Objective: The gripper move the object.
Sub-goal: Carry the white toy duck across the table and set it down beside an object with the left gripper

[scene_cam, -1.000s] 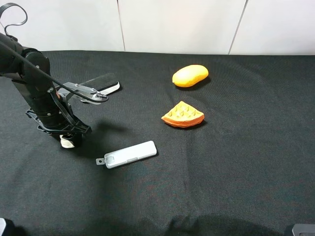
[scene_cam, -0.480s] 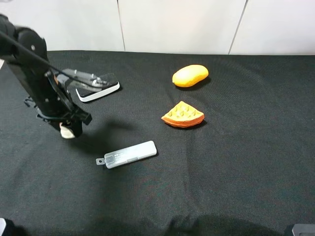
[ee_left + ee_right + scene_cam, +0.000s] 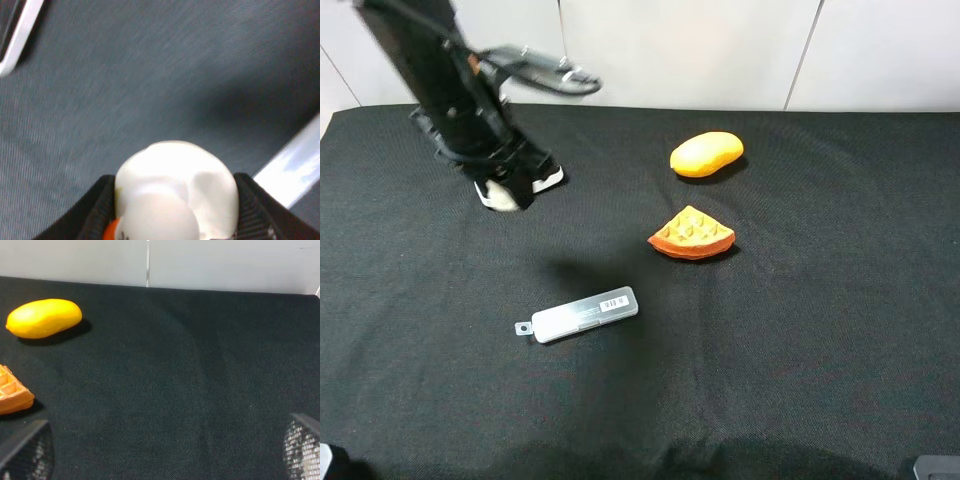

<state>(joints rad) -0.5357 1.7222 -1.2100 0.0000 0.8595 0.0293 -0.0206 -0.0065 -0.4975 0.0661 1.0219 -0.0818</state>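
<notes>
Left end effector [image 3: 508,180] clamps cream object [image 3: 500,197]; right end effector [image 3: 162,450] spread wide; white case [image 3: 585,313] label illegible.

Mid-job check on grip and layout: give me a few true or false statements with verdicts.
1. The left gripper is shut on the object. True.
2. The object rests on the cloth. False: it is held between the fingers, raised off the cloth.
3. The right gripper holds the white case. False: that gripper is open and empty, and the case lies flat on the cloth.
4. The mango lies farther back than the waffle wedge. True.
5. The waffle wedge touches the mango. False: bare cloth shows between them.
</notes>
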